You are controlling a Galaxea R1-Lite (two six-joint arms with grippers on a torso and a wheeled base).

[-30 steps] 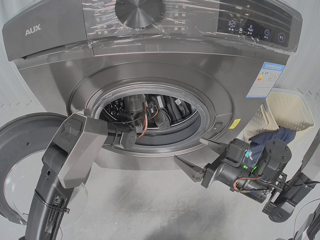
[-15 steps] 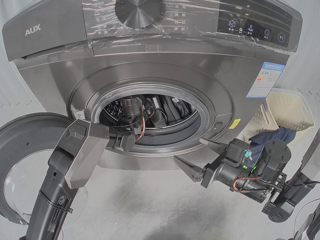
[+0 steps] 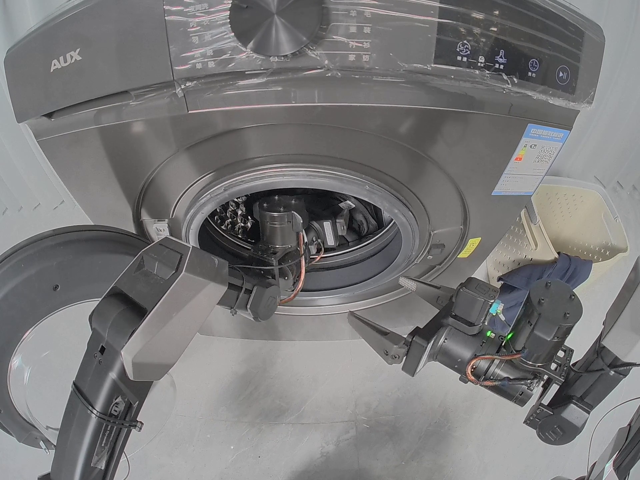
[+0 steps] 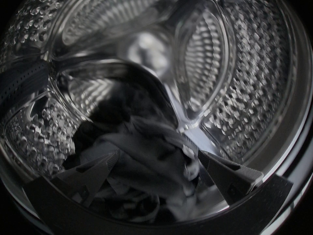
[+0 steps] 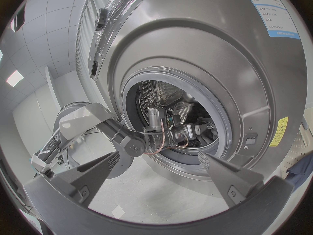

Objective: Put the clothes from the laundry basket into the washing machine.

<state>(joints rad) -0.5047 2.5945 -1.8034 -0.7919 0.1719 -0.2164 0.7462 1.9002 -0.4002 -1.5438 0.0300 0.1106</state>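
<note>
The grey washing machine (image 3: 320, 135) stands with its round door (image 3: 40, 315) swung open to the left. My left arm reaches through the opening, and my left gripper (image 4: 158, 155) is open inside the steel drum (image 4: 247, 82). A heap of dark clothes (image 4: 140, 167) lies on the drum floor just beyond its fingers. From the right wrist view the left gripper (image 5: 199, 129) is seen deep in the opening. My right gripper (image 3: 377, 298) hangs open and empty below the machine's front, right of the opening. A blue garment (image 3: 543, 275) drapes over the cream laundry basket (image 3: 587, 221) at the right.
The open door takes up the floor space at the left. The basket leans against the machine's right side, close behind my right arm. Bare grey floor (image 3: 300, 401) lies in front of the machine.
My left wrist has shifted right and slightly lower in the drum opening. The dark clothes that showed high at the drum mouth now sit lower inside. My right arm has kept still.
</note>
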